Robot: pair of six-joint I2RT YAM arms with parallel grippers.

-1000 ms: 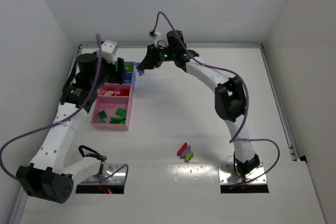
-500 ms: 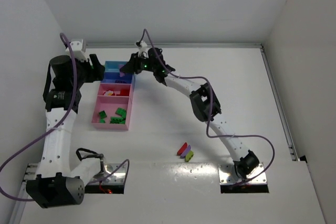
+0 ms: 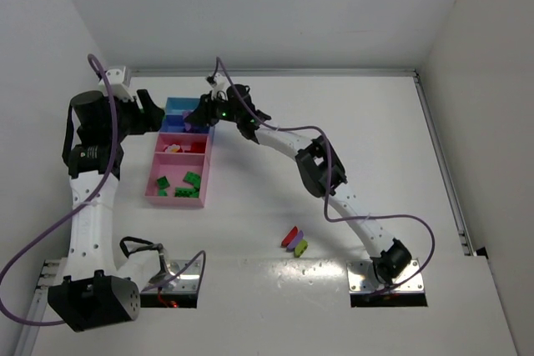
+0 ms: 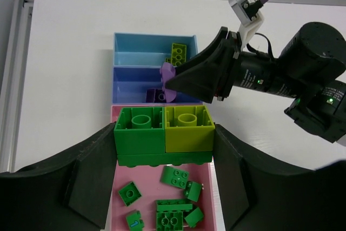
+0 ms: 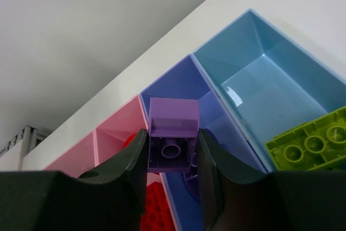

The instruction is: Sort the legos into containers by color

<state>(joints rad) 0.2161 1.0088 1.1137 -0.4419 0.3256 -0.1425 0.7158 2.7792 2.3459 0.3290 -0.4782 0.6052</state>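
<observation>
My left gripper (image 4: 164, 145) is shut on a stacked block (image 4: 162, 133) of green and yellow-green legos, held high to the left of the blue trays; several green legos lie in the large pink tray (image 4: 116, 209). My right gripper (image 5: 172, 150) is shut on a purple lego (image 5: 172, 136) just over the darker blue tray (image 5: 181, 79). A yellow-green lego (image 5: 311, 142) lies in the light blue tray (image 5: 270, 68), and a red one (image 5: 154, 209) in a pink tray. In the top view both grippers, left (image 3: 147, 107) and right (image 3: 203, 111), flank the far end of the containers (image 3: 175, 203).
Three loose legos, red (image 3: 289, 235), purple (image 3: 296, 241) and yellow-green (image 3: 301, 248), lie on the white table in front of the right arm's base. The left wall stands close behind the left arm. A raised rail (image 3: 275, 72) runs along the table's far edge.
The left arm has swung left, away from above the trays, to their left side. The right gripper has moved left and lower with the purple lego, to above the blue trays.
</observation>
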